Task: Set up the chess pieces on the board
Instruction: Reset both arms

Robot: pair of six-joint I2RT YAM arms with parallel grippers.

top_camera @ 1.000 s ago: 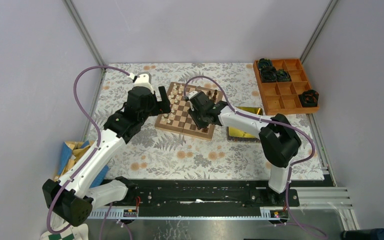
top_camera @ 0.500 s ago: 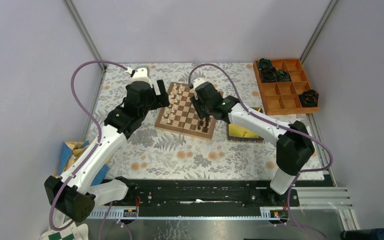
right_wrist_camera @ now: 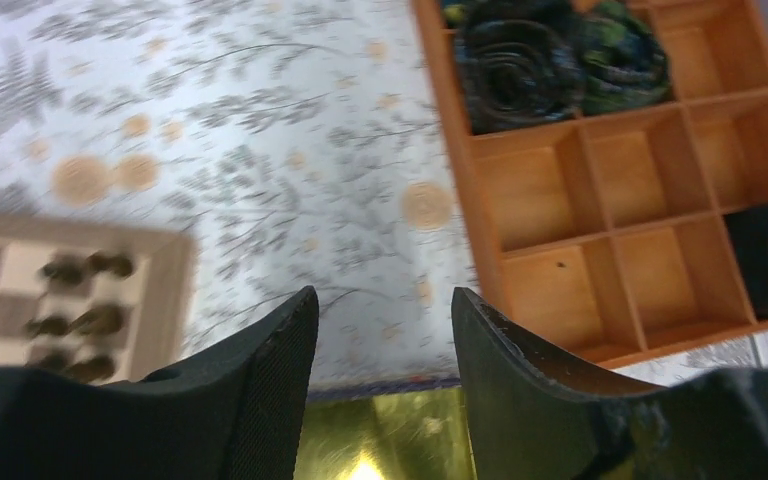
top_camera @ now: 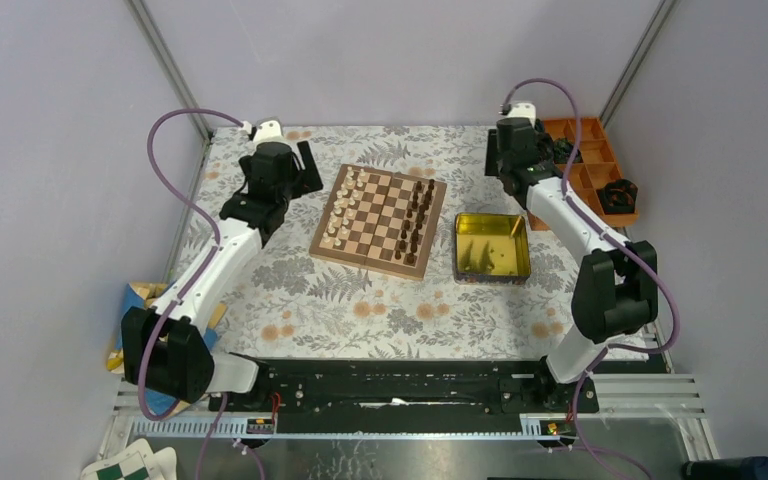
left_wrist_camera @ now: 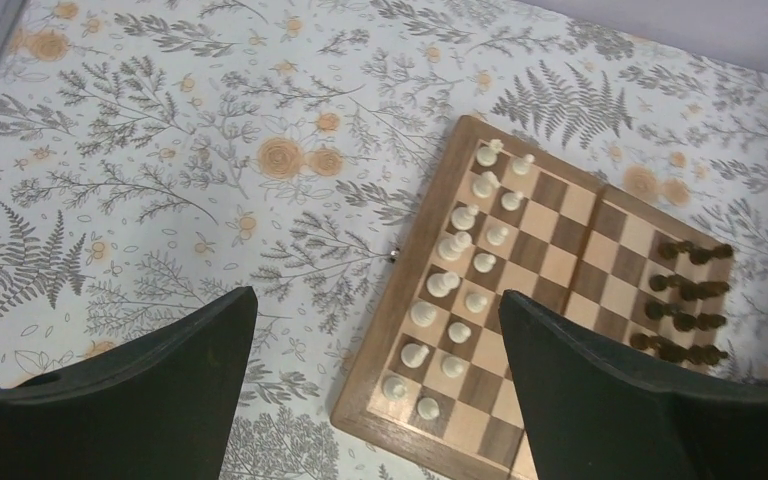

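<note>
a square wooden chessboard point(top_camera: 378, 221) is sitting just above the centre of the top view, turned slightly clockwise on a floral tablecloth point(top_camera: 360, 300). the pale cream chess pieces point(top_camera: 345, 210) are standing in two rows along the board's left edge, and the dark brown chess pieces point(top_camera: 415, 220) are standing in two rows along its right edge, with the middle squares lying bare between them. the left arm is reaching up the left side of the frame, and the left gripper point(left_wrist_camera: 377, 300) is hovering to the upper left of the board, clear of it; in its wrist view the two black fingers are spreading wide apart with nothing between them, looking down on the cloth and the cream side of the board. the right arm is stretching up the right side of the frame, and the right gripper point(right_wrist_camera: 383, 295) is hanging near the upper right, well apart from the board, beside an orange compartment tray point(top_camera: 550, 205) that is holding black gear-like lumps point(top_camera: 620, 195). its fingers are standing parted with a clear gap and are gripping nothing. a shiny yellow tin point(top_camera: 492, 217) is lying just right of the board; it is empty.
</note>
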